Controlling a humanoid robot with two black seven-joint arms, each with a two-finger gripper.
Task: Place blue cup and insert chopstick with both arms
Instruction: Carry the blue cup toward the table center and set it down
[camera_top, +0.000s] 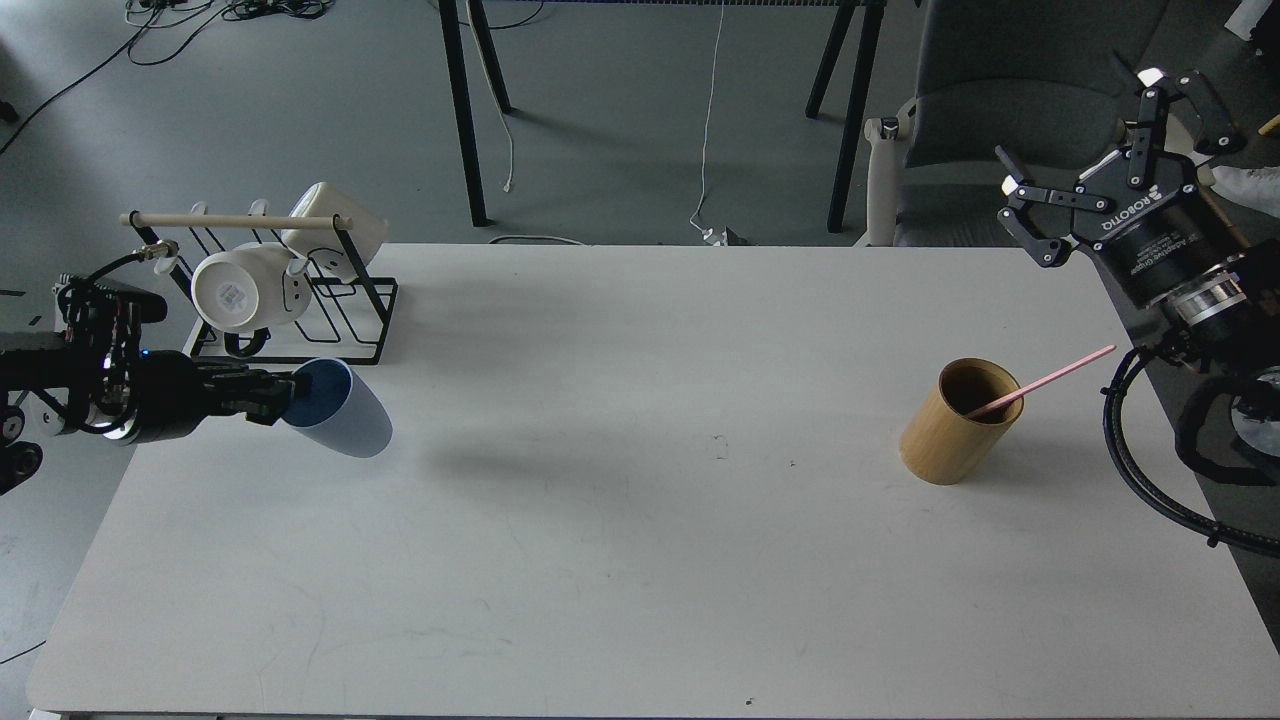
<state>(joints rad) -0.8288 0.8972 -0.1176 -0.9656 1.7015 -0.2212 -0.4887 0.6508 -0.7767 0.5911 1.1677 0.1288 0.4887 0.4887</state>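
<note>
The light-blue cup (345, 412) hangs tilted above the left part of the white table (640, 560), its mouth turned left. My left gripper (282, 396) is shut on the cup's rim, coming in from the left edge. The pink chopstick (1050, 380) leans out to the right of the tan wooden cylinder holder (955, 425) on the right of the table. My right gripper (1100, 165) is open and empty, raised above the table's far right corner, well above and right of the holder.
A black wire rack (300, 310) with a pale wooden rod and two white mugs (245, 290) stands at the table's back left, close behind the cup. A grey chair (1000, 100) stands behind the right corner. Black table legs stand on the floor beyond.
</note>
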